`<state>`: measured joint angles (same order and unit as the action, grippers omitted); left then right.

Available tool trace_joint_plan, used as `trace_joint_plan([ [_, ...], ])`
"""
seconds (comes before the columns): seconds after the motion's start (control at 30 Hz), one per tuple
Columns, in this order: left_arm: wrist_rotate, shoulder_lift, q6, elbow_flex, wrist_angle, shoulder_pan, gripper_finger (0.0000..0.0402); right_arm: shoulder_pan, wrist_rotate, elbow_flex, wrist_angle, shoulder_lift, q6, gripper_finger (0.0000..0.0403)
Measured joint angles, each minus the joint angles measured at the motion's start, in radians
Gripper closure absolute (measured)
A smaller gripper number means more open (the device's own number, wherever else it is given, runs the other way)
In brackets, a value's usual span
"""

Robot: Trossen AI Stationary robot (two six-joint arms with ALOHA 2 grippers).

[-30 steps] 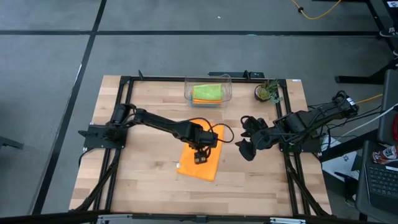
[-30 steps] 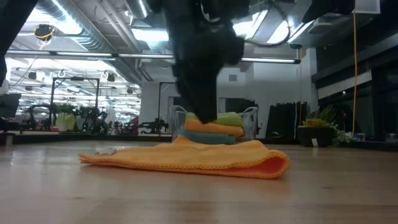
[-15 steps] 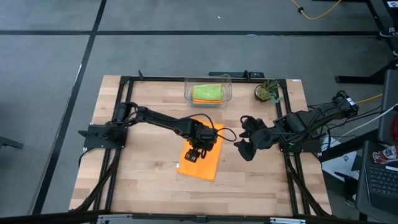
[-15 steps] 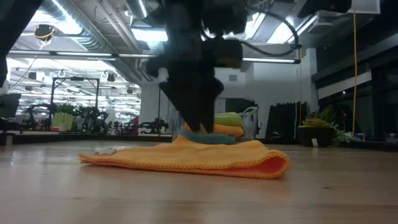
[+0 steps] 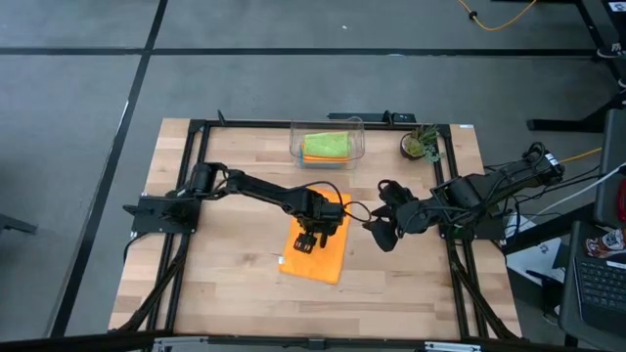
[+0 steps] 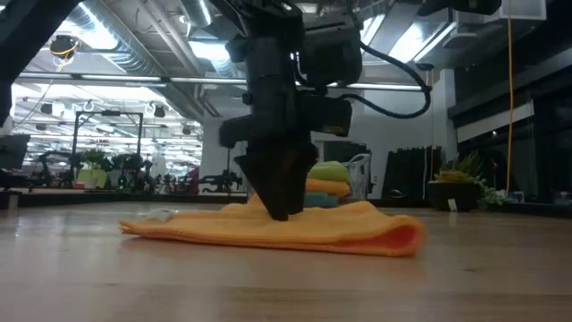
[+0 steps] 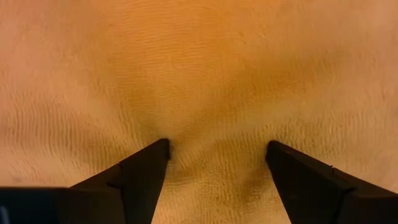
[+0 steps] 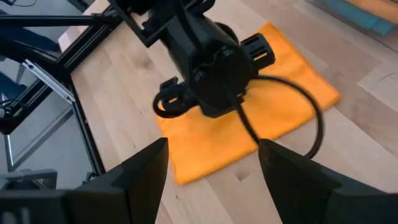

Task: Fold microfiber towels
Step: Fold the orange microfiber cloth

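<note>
Orange towel (image 5: 320, 251) — long axis front-to-back, slightly slanted (left hand (image 5: 309, 242) spread, pressing it)

Wooden table (image 5: 225, 284) carries orange towel (image 5: 328, 256), clear bin (image 5: 328, 145), plant (image 5: 421, 145)

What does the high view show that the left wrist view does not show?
Only the high view shows the whole wooden table, the clear plastic bin holding a lime green microfiber towel, the small potted plant, and the right end effector waiting open beside the cloth. Only the left wrist view shows the dark fingertips of the left end effector, spread apart and pressing into the fabric. Both show the folded orange microfiber towel lying flat under the left end effector.
</note>
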<state>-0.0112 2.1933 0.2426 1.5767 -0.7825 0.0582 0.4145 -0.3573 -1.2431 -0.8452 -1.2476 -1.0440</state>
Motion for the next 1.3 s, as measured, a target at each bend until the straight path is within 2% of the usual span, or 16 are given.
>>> trace_joint_plan([
  [0.23,-0.01,0.003,-0.429,-0.001,0.048,-0.049,0.0127,0.0,0.0,0.0,-0.002,0.0,-0.01,0.0151],
  [0.3,-0.006,0.003,-0.5,-0.001,0.049,-0.055,0.0127,0.0,0.0,0.0,-0.003,0.0,-0.003,0.0151],
  [0.5,0.021,-0.025,-0.471,-0.006,0.046,-0.028,0.0127,0.0,0.019,0.0,-0.006,0.0,0.056,0.0151],
  [0.7,-0.017,-0.171,-0.552,-0.005,-0.024,0.005,0.0127,0.0,0.089,-0.01,-0.018,0.023,0.147,0.0151],
  [0.8,-0.011,-0.232,-0.584,-0.003,-0.046,0.038,0.0127,0.003,0.098,-0.015,-0.024,0.039,0.237,0.0151],
  [0.93,-0.032,-0.264,-0.61,-0.004,-0.005,0.142,0.0127,0.013,0.098,0.003,-0.021,0.029,0.408,0.0151],
  [1.1,0.023,-0.225,-0.764,-0.003,0.065,0.281,0.0127,0.016,0.137,0.073,-0.004,-0.02,0.551,0.0151],
  [1.2,0.104,-0.197,-0.883,-0.003,0.091,0.335,0.0127,0.016,0.162,0.137,0.077,-0.063,0.631,0.0151],
  [1.3,0.13,-0.153,-0.956,-0.003,0.087,0.374,0.0127,0.016,0.187,0.204,0.2,-0.113,0.715,0.0151],
])
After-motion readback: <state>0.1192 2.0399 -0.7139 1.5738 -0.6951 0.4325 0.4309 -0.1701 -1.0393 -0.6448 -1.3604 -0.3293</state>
